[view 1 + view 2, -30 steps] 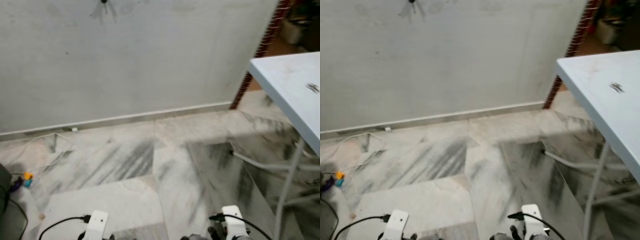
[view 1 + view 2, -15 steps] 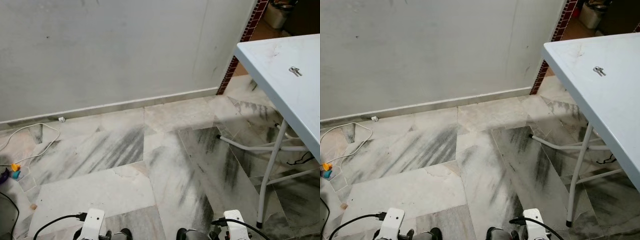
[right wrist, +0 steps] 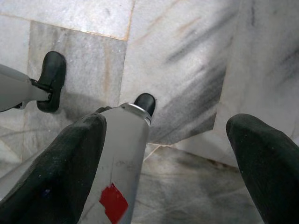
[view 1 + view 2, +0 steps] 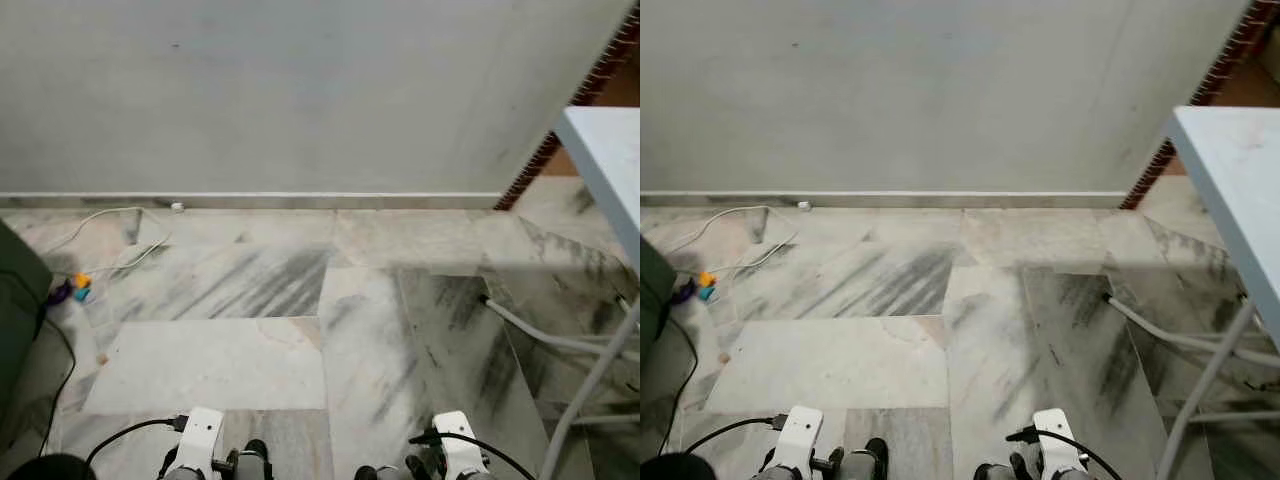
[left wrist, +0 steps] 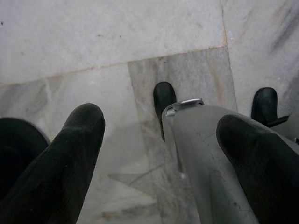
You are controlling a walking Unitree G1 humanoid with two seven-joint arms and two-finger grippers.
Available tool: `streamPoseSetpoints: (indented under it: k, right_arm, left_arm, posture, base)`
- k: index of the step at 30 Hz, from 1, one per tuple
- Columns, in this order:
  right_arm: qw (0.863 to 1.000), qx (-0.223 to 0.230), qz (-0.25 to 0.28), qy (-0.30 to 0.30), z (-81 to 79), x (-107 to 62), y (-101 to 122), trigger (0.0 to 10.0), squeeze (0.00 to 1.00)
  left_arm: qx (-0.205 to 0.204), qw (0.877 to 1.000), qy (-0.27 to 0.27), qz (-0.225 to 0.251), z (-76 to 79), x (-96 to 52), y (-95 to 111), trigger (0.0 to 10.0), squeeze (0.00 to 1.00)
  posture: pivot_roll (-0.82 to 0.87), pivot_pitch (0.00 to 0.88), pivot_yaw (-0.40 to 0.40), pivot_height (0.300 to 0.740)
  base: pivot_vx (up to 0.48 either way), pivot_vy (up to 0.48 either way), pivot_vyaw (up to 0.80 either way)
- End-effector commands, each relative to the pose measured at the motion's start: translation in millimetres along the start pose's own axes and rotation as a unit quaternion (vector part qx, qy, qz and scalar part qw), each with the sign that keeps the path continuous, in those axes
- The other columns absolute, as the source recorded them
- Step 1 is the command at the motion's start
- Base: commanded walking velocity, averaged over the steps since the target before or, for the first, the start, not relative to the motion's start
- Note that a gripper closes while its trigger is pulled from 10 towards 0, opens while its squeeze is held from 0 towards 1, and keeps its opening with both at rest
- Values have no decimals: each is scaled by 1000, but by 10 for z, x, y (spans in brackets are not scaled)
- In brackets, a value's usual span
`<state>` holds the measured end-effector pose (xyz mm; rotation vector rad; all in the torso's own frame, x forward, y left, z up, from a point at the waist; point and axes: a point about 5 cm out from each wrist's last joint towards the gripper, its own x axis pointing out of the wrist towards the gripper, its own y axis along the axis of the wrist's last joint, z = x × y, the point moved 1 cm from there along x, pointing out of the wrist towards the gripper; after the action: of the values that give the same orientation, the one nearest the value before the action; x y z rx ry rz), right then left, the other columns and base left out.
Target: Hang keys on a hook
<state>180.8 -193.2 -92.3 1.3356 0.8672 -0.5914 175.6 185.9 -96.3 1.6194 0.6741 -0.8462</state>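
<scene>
Keys and hook cannot be located from here; white table [image 4: 1230, 170] stands to the robot's right, so right gripper [image 3: 168, 154] is nearer it; left gripper [image 5: 159, 154] likewise hangs spread, empty.

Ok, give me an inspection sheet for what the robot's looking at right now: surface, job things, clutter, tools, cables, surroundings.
Surface: grey-veined marble floor, bare in the middle.
Job's things: nothing seen; no keys or hook in these views.
Clutter: small orange and purple bits on the floor by the wall, to the robot's left.
Tools: left tool and right tool both open, holding nothing, hanging over the floor.
Cables: white cable looping along the skirting; black cable on the far left.
Surroundings: plain grey wall ahead; white table on the right; red brick edge behind it.
</scene>
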Motion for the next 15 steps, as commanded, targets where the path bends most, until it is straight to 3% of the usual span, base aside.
streamPoseSetpoints:
  k: [1,12,15]
  right_arm:
    - [1000,0,-12,1,25,-33,-109,10000,0]
    - [1000,7,-16,2,78,-56,-142,10000,0]
    - [1000,10,-11,3,88,-56,-125,10000,0]
  left_arm:
    - [1,996,-4,-84,44,-105,-460,10000,0]
    - [0,996,-12,-91,123,-132,-545,10000,0]
    - [0,996,-14,-90,142,-130,-542,10000,0]
  posture:
    - [-21,268,-46,740]
    - [-30,284,-62,740]
    - [-32,285,-65,740]
  base:
    - [0,0,800]
    - [0,0,780]
    - [0,0,0]
